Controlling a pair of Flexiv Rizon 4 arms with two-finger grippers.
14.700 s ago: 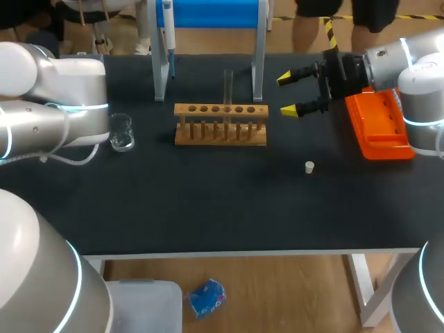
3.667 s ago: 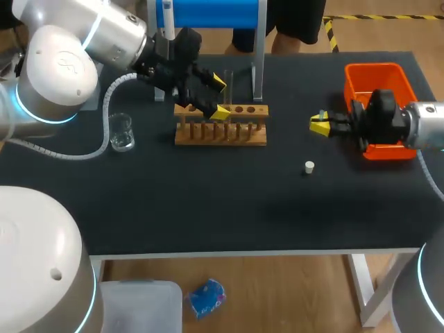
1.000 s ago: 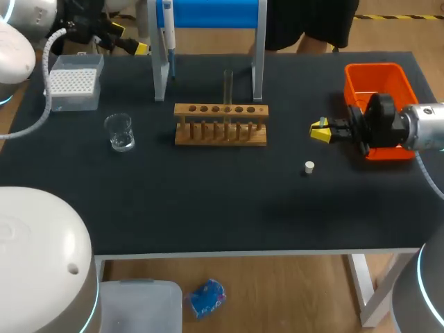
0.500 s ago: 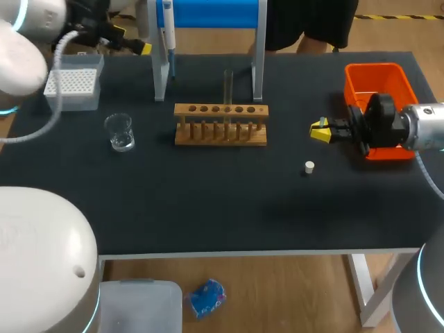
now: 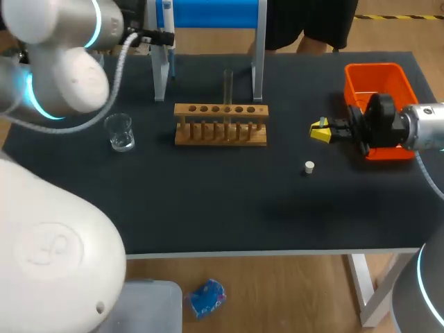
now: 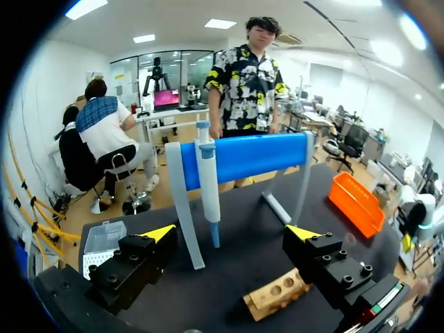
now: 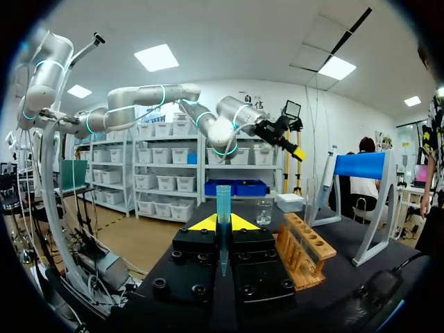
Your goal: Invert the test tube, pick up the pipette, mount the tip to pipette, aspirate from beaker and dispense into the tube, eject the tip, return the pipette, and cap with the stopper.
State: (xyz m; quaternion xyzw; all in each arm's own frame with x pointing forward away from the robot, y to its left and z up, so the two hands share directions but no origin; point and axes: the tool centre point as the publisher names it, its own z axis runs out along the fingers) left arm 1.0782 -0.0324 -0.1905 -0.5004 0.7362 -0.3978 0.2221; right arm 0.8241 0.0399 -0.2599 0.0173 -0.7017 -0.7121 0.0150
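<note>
Left gripper (image 6: 230, 232) is sitting spread wide, with nothing between its fingers. The pipette (image 6: 208, 182) is hanging straight ahead of it, lining up with the gap and clear of both fingers. It is hooked on the blue bar of the stand (image 6: 244, 156) at the far side of the table, behind the wooden rack (image 6: 280, 295). The tip box (image 6: 104, 238) is lying off beside the left finger.

Right gripper (image 7: 223, 223) is pinching a pipette tip (image 7: 223, 202) upright between its yellow ends. In the head view it is hanging between the rack and the orange bin (image 5: 378, 75), with the stopper (image 5: 309, 166) lying near it on the table, not touching.

Against 0.5 s ago:
- The left arm (image 5: 62, 66) is swinging in toward the stand. Its gripper is now right by the pipette instead of out over the far left corner.
- The arm's body is now covering the tip box in the head view.
- The right arm, test tube (image 5: 227, 87), beaker (image 5: 121, 132) and stopper are staying where they were.

How the task's things look:
- Pipette: pale body, blue collar near the top, narrow blue nose pointing down, hanging vertical.
- Tip: translucent blue cone, narrow end down.
- Test tube: clear glass, standing upright in the rack.
</note>
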